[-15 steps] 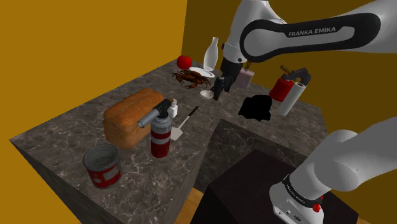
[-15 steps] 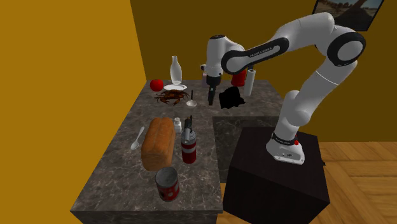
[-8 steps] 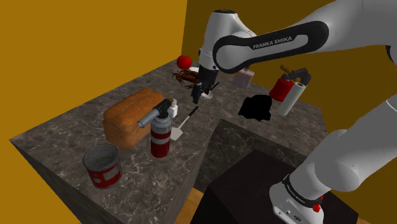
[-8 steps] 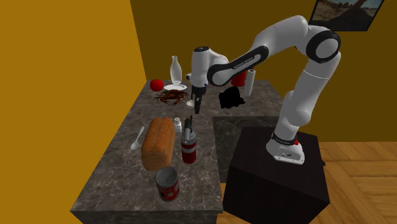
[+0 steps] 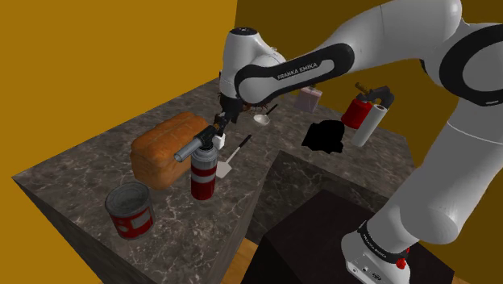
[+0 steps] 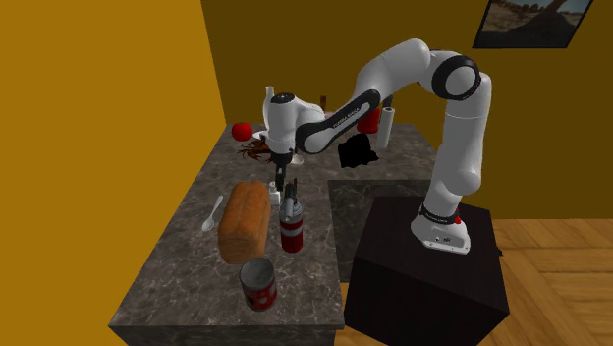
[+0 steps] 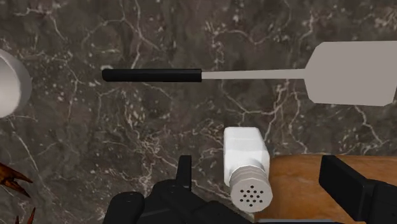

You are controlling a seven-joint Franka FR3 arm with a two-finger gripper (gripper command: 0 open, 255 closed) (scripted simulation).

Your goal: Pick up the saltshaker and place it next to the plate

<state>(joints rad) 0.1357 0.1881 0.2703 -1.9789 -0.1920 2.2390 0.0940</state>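
Note:
The saltshaker [image 7: 245,167] is a small white bottle with a perforated cap. It stands on the dark marble counter [image 5: 97,173] between the bread loaf [image 5: 165,145] and the spatula [image 5: 232,158]. My gripper [image 7: 264,184] hangs right above it, open. The shaker sits between the fingers [image 7: 184,173], nearer one of them, and neither touches it. In the shoulder view the gripper [image 5: 219,123] is just over the saltshaker [image 5: 220,142]; in the second exterior view the gripper [image 6: 279,186] hangs beside the loaf [image 6: 246,221]. The arm hides most of the plate at the back of the counter.
A red canister with a torch head [image 5: 203,168] stands close in front of the shaker, with a red tin can [image 5: 129,210] nearer the counter's front corner. A crab [image 6: 257,149], a red apple [image 6: 241,130], a black lump [image 5: 325,137], a white roll [image 5: 367,123] and a spoon [image 6: 211,214] lie around.
The arm has swung from the back of the counter near the plate toward the bread loaf, bringing the gripper above the saltshaker. The fingers have stayed open.

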